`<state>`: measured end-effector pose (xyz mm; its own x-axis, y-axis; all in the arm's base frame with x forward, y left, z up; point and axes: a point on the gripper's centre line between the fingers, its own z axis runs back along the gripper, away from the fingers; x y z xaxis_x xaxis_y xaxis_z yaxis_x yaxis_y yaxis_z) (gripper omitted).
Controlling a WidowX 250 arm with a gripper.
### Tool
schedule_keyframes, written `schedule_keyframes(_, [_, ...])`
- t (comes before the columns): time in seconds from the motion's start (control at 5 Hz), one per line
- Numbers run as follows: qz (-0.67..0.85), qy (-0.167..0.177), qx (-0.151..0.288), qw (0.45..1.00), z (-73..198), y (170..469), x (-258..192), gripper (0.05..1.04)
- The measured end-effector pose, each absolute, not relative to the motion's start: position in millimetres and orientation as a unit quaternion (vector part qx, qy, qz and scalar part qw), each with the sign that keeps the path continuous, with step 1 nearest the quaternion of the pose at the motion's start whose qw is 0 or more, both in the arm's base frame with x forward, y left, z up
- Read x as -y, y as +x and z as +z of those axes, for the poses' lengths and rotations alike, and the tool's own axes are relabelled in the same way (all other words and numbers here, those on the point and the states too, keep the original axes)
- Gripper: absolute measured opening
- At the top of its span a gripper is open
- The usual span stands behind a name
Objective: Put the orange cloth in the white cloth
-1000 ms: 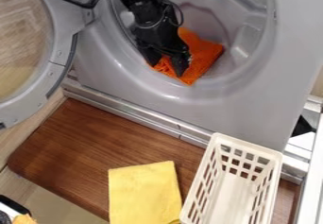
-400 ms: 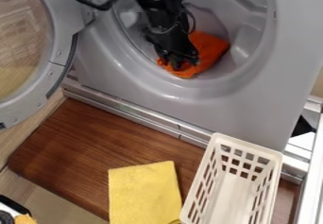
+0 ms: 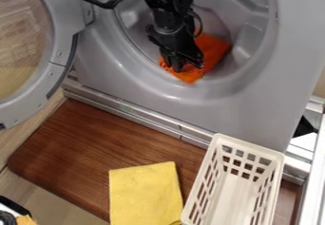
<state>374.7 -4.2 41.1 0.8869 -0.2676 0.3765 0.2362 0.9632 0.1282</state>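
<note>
"Camera view, far left: what's that?"

"The round door (image 3: 61, 65), swung wide. I suppose it's out of the way so there's a free road into the washer (image 3: 234, 117)."

"And the brown board (image 3: 82, 148) next to it?"

"Flat in front of the washer, below its mouth. It makes a level floor for the other things, I'd say."

"The yellow cloth (image 3: 145, 191) on it looks neatly laid."

"Spread smooth, its right side close by the basket (image 3: 251, 145). It doesn't look like part of this job to me."

"Now the gripper (image 3: 188, 67). Does it have hold of anything?"

"It points down in the washer's mouth, its tip against the near part of the orange cloth (image 3: 215, 48). From here I can't tell how far open it is, or whether it has a real grip."

"Why go in at that end?"

"The orange cloth lies low in the mouth, over the bottom curve, and that end is nearest the lip. Seems the easiest bit to pull out by. The rest of it slopes up behind, to the right, and could drag on the rim."

"So where's it bound?"

"The words say a white cloth, but I'd guess they mean the basket at the right: white, slotted, standing with its hollow upward, ready to take something. First comes a sure grip, then a lift over the lip."
</note>
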Motion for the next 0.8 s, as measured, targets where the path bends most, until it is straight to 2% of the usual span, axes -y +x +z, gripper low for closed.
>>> schedule_keyframes(0.2, [-0.119,0.064,0.197,0.971,58,348,10,0.073])
schedule_keyframes(0.4, [-0.101,0.063,0.201,0.972,74,321,10,0.073])
schedule_keyframes(0.8, [-0.128,0.051,0.204,0.969,76,297,63,0.073])
